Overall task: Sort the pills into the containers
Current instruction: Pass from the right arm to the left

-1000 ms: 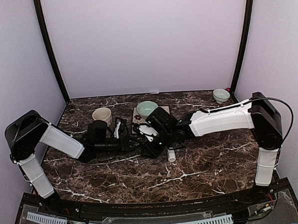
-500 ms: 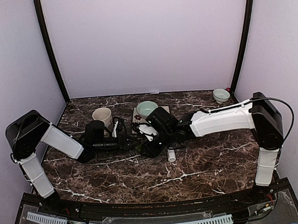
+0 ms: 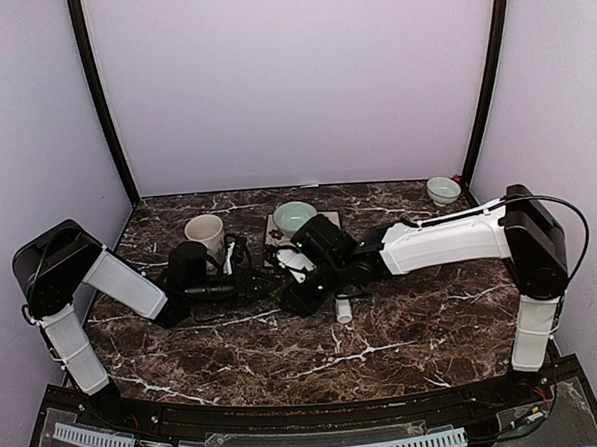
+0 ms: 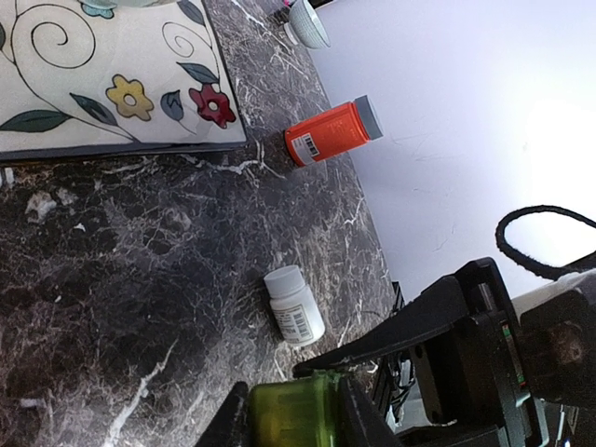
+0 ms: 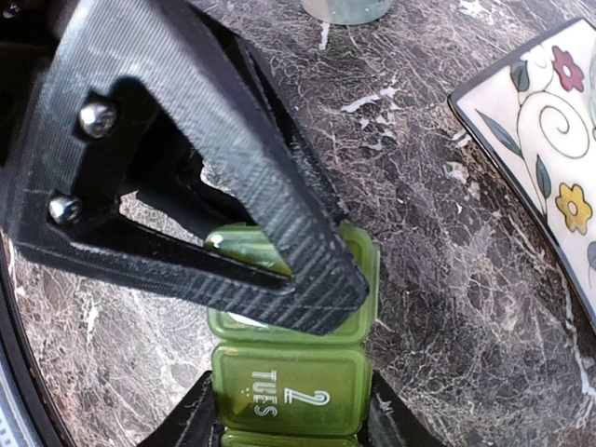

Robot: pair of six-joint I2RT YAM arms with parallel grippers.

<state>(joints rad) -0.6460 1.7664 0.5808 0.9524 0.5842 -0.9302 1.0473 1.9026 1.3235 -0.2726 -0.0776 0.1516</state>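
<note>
Left pincer (image 4: 289, 421) and right pincer (image 5: 289, 410) each clamp the pill box (image 5: 284, 372) between their fingers.

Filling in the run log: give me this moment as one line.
left gripper: closed on pill box | right gripper: closed on its TUES compartment | white bottle, orange bottle: untouched

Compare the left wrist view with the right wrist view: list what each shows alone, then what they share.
Left wrist only: an orange bottle, a small white bottle, a small bowl by the wall. Right wrist only: the word TUES on the lid of the green pill box. Both: that pill box, the flowered plate and the marble table.
</note>
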